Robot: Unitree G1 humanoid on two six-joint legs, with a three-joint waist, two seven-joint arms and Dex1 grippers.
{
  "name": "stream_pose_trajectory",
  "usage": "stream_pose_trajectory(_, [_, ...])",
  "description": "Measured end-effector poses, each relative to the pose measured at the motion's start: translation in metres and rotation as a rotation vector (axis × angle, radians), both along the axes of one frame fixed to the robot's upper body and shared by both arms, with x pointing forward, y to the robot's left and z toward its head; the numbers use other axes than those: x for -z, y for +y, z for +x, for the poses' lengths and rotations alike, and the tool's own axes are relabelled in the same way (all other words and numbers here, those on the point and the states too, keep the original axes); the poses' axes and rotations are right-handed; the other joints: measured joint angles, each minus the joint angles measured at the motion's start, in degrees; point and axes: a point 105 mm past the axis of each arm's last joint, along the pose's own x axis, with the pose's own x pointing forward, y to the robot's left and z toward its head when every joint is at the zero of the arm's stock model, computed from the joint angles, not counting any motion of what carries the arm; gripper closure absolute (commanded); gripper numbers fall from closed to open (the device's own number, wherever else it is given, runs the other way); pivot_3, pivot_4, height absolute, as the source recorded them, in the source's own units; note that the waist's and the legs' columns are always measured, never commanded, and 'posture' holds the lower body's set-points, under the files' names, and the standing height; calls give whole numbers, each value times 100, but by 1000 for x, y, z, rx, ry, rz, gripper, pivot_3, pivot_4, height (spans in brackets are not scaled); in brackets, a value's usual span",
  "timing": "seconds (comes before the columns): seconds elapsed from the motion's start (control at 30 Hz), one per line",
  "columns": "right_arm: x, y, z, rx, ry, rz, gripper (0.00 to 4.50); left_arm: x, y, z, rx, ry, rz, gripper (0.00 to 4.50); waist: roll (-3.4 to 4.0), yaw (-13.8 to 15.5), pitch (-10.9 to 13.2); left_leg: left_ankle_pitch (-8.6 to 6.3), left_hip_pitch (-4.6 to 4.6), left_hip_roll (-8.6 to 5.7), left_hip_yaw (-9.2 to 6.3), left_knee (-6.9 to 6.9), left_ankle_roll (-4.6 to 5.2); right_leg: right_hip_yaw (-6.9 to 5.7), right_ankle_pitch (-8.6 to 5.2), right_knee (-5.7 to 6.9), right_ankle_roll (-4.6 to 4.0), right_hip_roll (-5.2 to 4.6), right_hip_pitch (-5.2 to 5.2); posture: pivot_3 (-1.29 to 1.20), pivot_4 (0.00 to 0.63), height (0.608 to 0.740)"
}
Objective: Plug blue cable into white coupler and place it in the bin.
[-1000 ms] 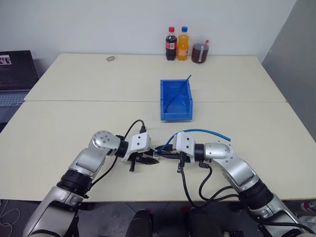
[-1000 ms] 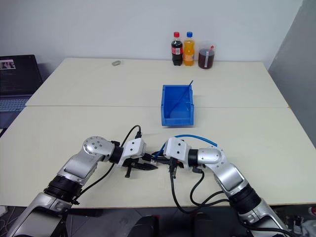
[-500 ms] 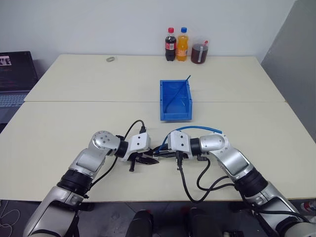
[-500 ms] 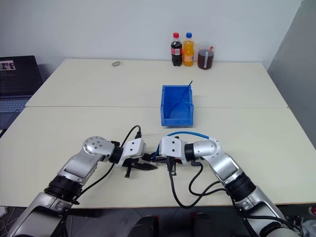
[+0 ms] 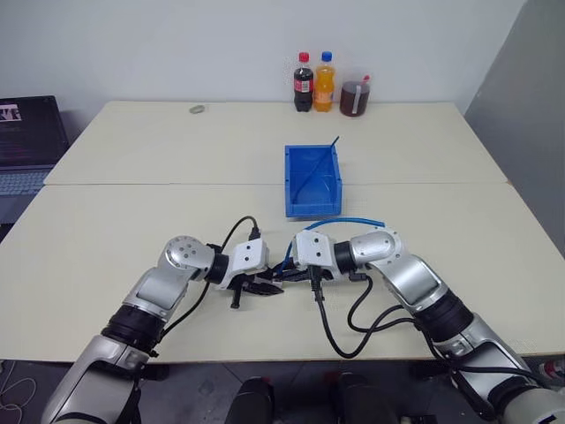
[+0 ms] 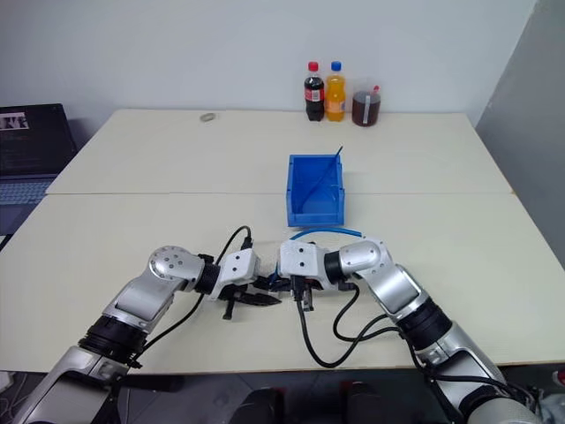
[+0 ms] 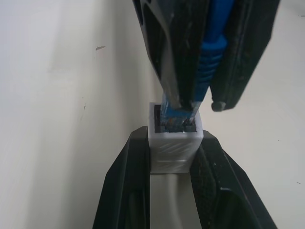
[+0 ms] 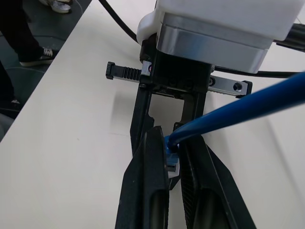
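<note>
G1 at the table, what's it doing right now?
It's mating the parts above the table. The left gripper holds the white coupler; the right gripper holds the blue cable by its plug, which sits at the coupler's socket. The bin waits behind, with only a thin dark strand inside.

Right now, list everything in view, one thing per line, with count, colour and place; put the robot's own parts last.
table: two, cream, pushed together edge to edge.
bin: one, bright blue, mid-table, ahead of the end effectors.
dark-blue strand: one, leaning inside the bin.
blue cable: one, light blue, arching from the right end effector; its plug sits in the coupler's socket.
white coupler: one, white, clamped in the left end effector.
bottles: two, cola and orange soda, far edge.
jar: one, dark red liquid, beside the bottles.
small grey object: one, far left.
laptop: one, dark, left.
left end effector: black, shut on the coupler.
right end effector: black, shut on the cable.
</note>
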Motion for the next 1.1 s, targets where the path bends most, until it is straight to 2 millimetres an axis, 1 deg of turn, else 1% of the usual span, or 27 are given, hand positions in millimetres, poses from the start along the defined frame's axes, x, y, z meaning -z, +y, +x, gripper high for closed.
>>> stream_pose_trajectory(0.13, [5, 1, 0, 0, -1, -36, 4450, 3, 0, 0, -6, 4, 6, 3711, 3, -8, -40, -1, 46, 0, 2, -7, 1, 2, -19, -4, 19, 0, 37, 0, 150, 740])
stream_pose_trajectory(0.43, [11, 5, -1, 26, 40, -49, 4450, 9, 2, -2, -32, 22, 17, 3711, 12, -51, -149, -2, 65, 3, 1, -15, 3, 3, -25, -4, 17, 4, 50, 0, 150, 740])
stream_pose_trajectory(0.63, [17, -1, 0, 78, 104, 23, 4451, 9, 3, -2, -36, 23, 15, 3711, 17, -68, -161, -3, 68, 4, 1, -18, 3, 4, -27, -4, 18, 5, 53, 0, 150, 740])
stream_pose_trajectory(0.73, [23, -10, -2, 100, 138, 78, 4453, 9, 0, -4, -25, 22, 6, 3711, 19, -67, -159, -3, 61, 0, 1, -18, 2, 5, -31, -8, 24, 0, 52, 0, 150, 740])
stream_pose_trajectory(0.93, [26, -16, -9, 79, 119, 132, 4454, 10, -3, -7, 0, 31, 1, 3711, 20, -45, -156, -7, 54, -3, 5, -18, 3, 7, -38, -15, 31, -3, 50, 0, 150, 740])
stream_pose_trajectory(1.1, [27, -14, -8, 71, 113, 147, 4455, 10, -3, -7, 0, 32, -1, 3712, 20, -42, -154, -8, 56, -1, 5, -18, 4, 7, -38, -14, 31, -2, 49, 0, 150, 740])
